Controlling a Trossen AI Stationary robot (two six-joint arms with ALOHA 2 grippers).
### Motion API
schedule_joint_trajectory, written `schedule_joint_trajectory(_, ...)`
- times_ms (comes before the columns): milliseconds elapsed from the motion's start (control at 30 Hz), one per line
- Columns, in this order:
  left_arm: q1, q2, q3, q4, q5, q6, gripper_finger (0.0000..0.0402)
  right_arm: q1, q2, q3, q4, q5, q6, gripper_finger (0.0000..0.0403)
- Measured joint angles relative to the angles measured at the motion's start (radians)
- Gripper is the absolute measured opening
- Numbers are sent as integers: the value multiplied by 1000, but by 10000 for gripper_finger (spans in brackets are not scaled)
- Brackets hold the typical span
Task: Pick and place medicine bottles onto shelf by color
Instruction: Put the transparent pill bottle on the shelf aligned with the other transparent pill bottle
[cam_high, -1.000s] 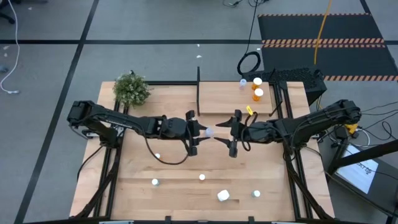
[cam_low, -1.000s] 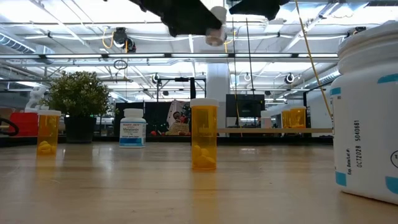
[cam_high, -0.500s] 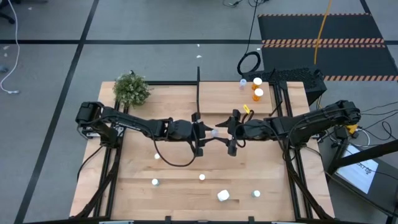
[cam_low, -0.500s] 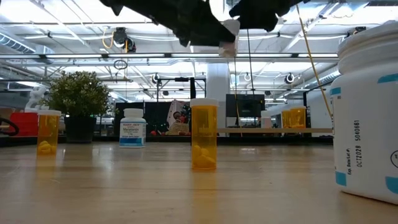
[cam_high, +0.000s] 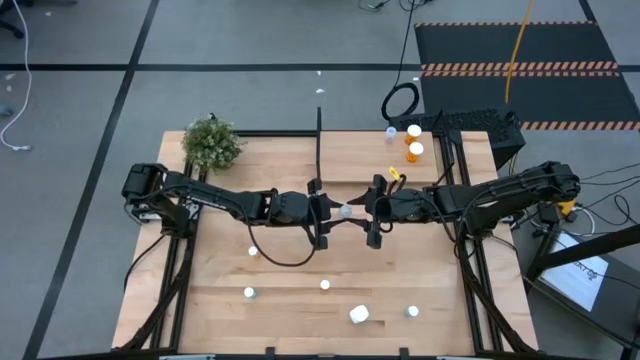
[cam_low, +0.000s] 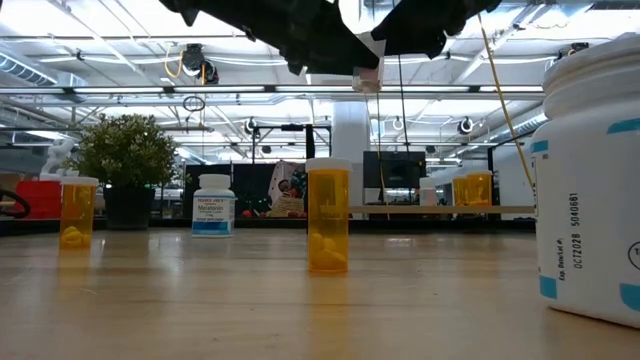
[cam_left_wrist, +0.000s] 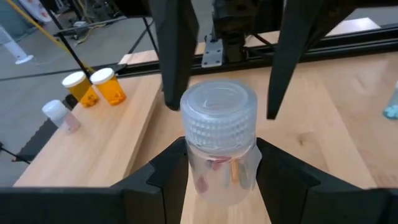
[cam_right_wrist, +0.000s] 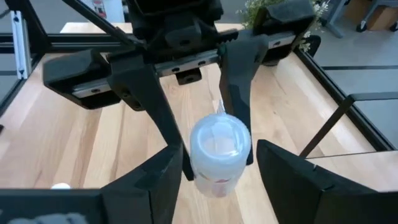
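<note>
The left gripper (cam_left_wrist: 217, 168) is holding a clear bottle (cam_left_wrist: 219, 146) with a ribbed clear cap; its two fingers are pressing on the bottle's sides. The right gripper (cam_right_wrist: 214, 165) is facing it, with fingers apart on both sides of the same bottle, not touching it. Beyond both grippers, the shelf (cam_high: 345, 160) is carrying two orange bottles (cam_high: 413, 142) at its far corner.
</note>
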Motion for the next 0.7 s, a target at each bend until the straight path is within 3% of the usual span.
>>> schedule_joint_trajectory(700, 0, 68, -3, 92, -3, 4, 168, -5, 0, 0, -3, -1, -25, 171)
